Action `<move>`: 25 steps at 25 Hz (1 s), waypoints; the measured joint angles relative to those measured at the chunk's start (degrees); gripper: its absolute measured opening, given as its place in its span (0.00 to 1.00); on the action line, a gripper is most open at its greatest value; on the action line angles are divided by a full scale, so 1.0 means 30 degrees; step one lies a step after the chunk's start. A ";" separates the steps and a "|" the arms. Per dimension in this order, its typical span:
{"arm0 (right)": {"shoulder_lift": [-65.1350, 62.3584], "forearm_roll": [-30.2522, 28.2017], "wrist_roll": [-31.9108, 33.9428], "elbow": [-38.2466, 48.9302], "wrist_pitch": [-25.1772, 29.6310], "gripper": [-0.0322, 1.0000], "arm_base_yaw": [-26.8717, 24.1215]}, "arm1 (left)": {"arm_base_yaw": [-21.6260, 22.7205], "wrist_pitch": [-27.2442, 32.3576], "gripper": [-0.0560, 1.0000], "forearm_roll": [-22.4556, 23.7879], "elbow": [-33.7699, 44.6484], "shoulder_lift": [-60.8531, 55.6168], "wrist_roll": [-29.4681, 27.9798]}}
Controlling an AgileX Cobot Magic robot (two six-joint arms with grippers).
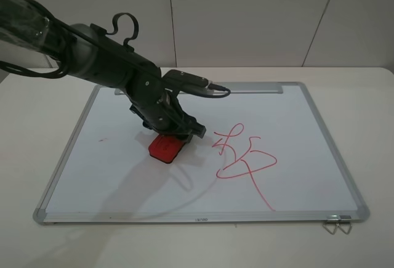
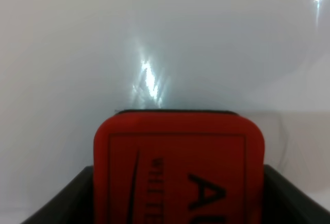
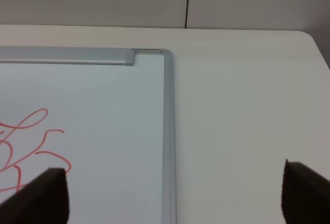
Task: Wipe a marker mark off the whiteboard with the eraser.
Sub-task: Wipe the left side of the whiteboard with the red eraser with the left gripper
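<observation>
The whiteboard (image 1: 111,175) lies flat on the table. My left gripper (image 1: 171,131) is shut on the red eraser (image 1: 166,148), which presses on the board left of its middle. In the left wrist view the eraser (image 2: 178,167) sits between the dark fingers (image 2: 62,201) over bare white board (image 2: 154,38). The small marker mark does not show in any view; only a faint reddish speck (image 1: 101,138) lies left of the eraser. My right gripper (image 3: 175,198) is open, facing the board's right frame edge (image 3: 167,131).
A larger looping red scribble (image 1: 243,157) with a long diagonal tail lies just right of the eraser. The silver tray bar (image 1: 246,87) runs along the far edge. A wire clip (image 1: 337,223) hangs at the near right corner. White table surrounds the board.
</observation>
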 joint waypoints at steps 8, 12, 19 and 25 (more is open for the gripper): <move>0.0000 0.0000 0.0000 0.0000 0.0000 0.72 0.0000 | 0.2560 -0.2680 0.60 0.0257 0.2830 -0.0918 0.0059; 0.0000 0.0000 0.0000 0.0000 0.0000 0.72 0.0000 | 0.4582 -0.5588 0.60 0.0397 0.4926 -0.1470 0.0239; 0.0000 0.0000 0.0000 0.0000 0.0000 0.72 0.0000 | 0.7369 -0.9772 0.60 0.0397 0.7273 -0.1818 0.0549; 0.0000 0.0000 0.0000 0.0000 0.0000 0.72 0.0000 | 0.7616 -0.9449 0.60 0.0376 0.7360 -0.2212 0.0545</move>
